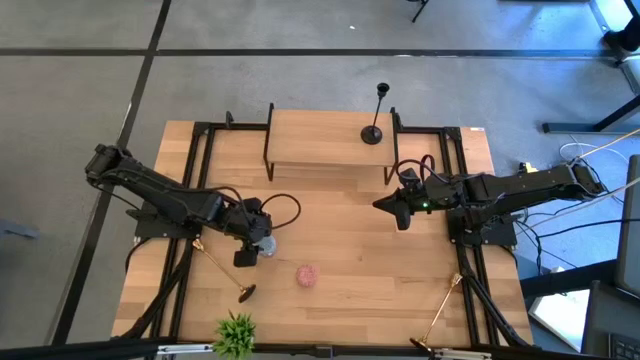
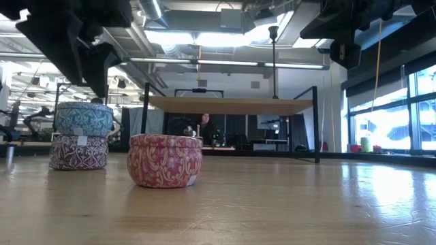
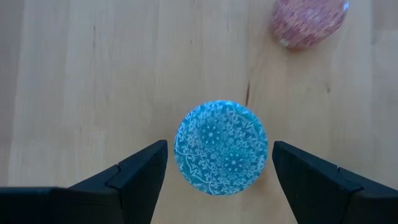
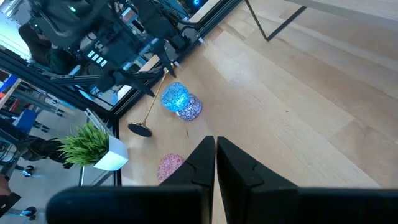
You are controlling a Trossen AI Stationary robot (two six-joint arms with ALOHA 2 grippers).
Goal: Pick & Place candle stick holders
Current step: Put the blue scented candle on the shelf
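A black candle stick holder (image 1: 377, 115) stands upright on its round base on the raised wooden shelf (image 1: 320, 140); it also shows in the low view (image 2: 274, 61). One gold holder (image 1: 222, 270) lies on its side on the table at the near left, also in the right wrist view (image 4: 151, 107). A second gold holder (image 1: 441, 313) lies at the near right. My left gripper (image 1: 255, 247) is open, above a blue tin (image 3: 221, 148), with a finger on either side and apart from it. My right gripper (image 1: 390, 206) is shut and empty over the table's middle right.
The blue tin (image 2: 83, 118) sits stacked on a purple patterned tin (image 2: 78, 152). A pink tin (image 1: 307, 276) stands alone near the table's middle. A small green plant (image 1: 235, 335) stands at the near edge. Black frame rails run along both table sides.
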